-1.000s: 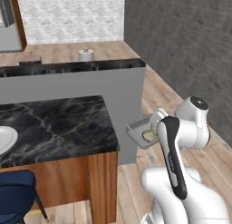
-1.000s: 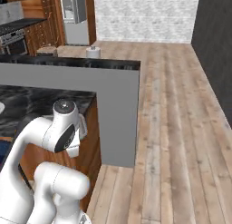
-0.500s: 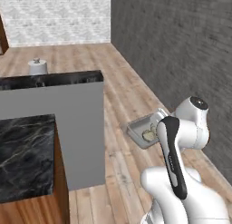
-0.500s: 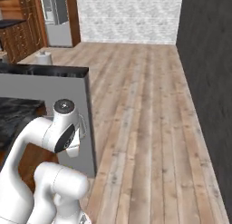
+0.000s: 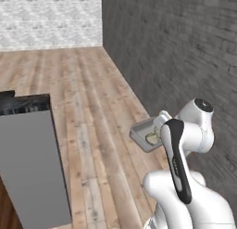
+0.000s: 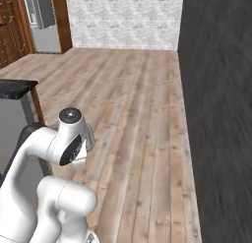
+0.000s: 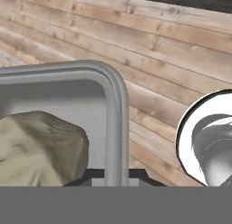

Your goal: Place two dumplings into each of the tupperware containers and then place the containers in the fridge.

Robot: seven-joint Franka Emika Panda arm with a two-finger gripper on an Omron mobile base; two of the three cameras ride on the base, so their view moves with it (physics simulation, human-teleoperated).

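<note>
A grey tupperware container [image 5: 141,131] hangs above the wooden floor, held level in front of the arm. A pale dumpling [image 5: 152,138] lies inside it. In the hand view the container's rounded rim [image 7: 118,105] runs down to my gripper [image 7: 115,179], which is shut on that edge, and one beige dumpling [image 7: 41,146] sits close to the left. The upper arm hides most of the hand in the left base view. The silver-grey fridge [image 6: 42,19] stands far off at the top left of the right base view.
The grey side of the kitchen island [image 5: 32,163] with its dark marble top [image 5: 23,102] is at the left. A dark brick wall [image 5: 185,52] runs along the right. Brown wooden cabinets [image 6: 10,28] flank the fridge. Open plank floor [image 6: 133,99] lies ahead.
The base has turned, so the whole scene slid left: the island is now at the left edge and the dark wall has come in. The container stays in my gripper.
</note>
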